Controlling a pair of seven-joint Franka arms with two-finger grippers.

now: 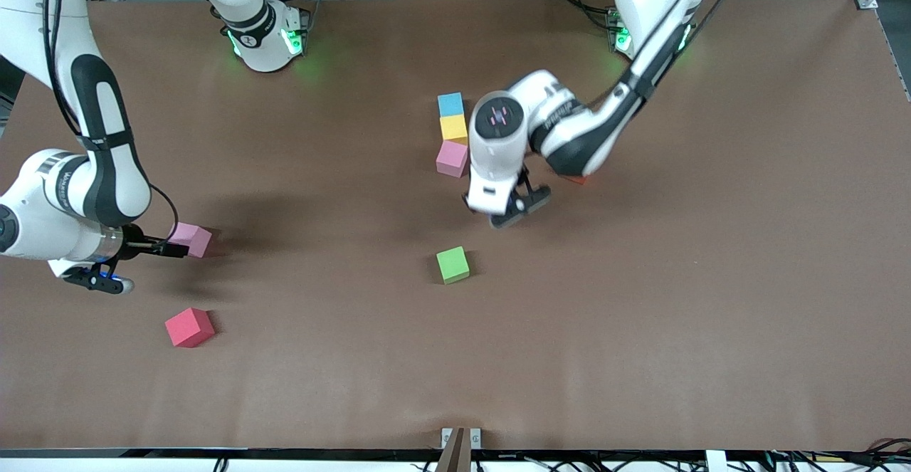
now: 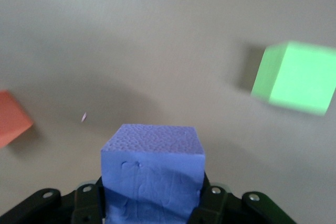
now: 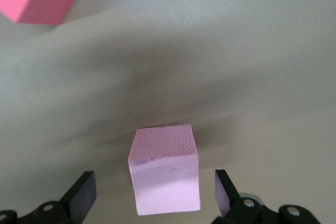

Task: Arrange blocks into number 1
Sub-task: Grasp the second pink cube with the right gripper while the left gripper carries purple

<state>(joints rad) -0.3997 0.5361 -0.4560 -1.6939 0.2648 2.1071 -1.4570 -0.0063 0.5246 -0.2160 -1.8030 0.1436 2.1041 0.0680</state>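
Observation:
Three blocks form a touching column: light blue (image 1: 450, 104), yellow (image 1: 453, 127) and pink (image 1: 452, 158). My left gripper (image 1: 518, 207) hangs over the table between that column and the green block (image 1: 453, 264). It is shut on a purple block (image 2: 152, 174), which the hand hides in the front view. The left wrist view also shows the green block (image 2: 295, 77) and an orange block (image 2: 11, 118). My right gripper (image 1: 178, 248) is open in the air, its fingers (image 3: 84, 192) hanging above a second pink block (image 3: 165, 174) without touching it.
A red block (image 1: 189, 327) lies nearer the front camera than the second pink block (image 1: 192, 239), at the right arm's end. A sliver of the orange block (image 1: 575, 179) shows under the left arm. The brown table (image 1: 676, 301) is bare toward the left arm's end.

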